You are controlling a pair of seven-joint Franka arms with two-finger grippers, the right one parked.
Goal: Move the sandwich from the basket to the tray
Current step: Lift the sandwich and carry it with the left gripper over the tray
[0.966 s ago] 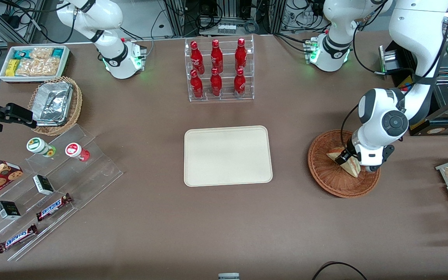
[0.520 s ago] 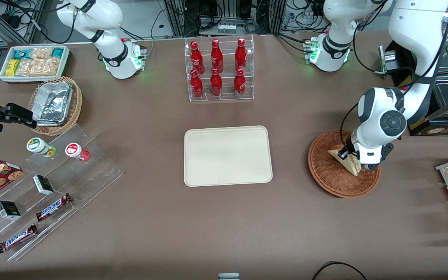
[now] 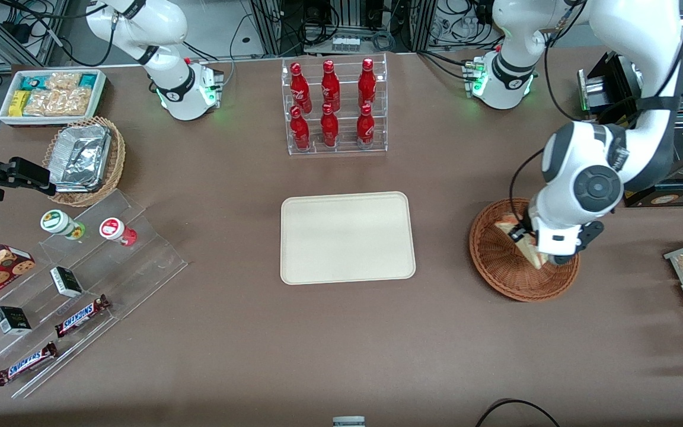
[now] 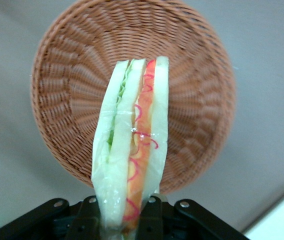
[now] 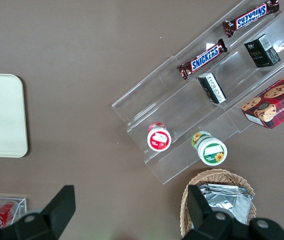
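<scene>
Sandwich (image 4: pixel 132 145) lifted higher above basket (image 4: pixel 197 80), clamped in end effector (image 4: pixel 124 220)

Lab mock-shop: cable racks (image 3: pixel 341 24), snack displays (image 3: pixel 74 296)

"SNICKERS" on 2 bars (image 5: pixel 205 59) (image 5: pixel 247 18) on the acrylic steps (image 5: pixel 182 105), well away from the gripper (image 3: pixel 525 237).

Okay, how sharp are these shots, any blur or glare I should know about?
Front view: even light, sharp, soft shadows, green base lights glowing. Left wrist view: the sandwich, clamped in the gripper, is slightly soft up close; the basket below is blurrier. Right wrist view: mild glare on the acrylic shelf.
</scene>
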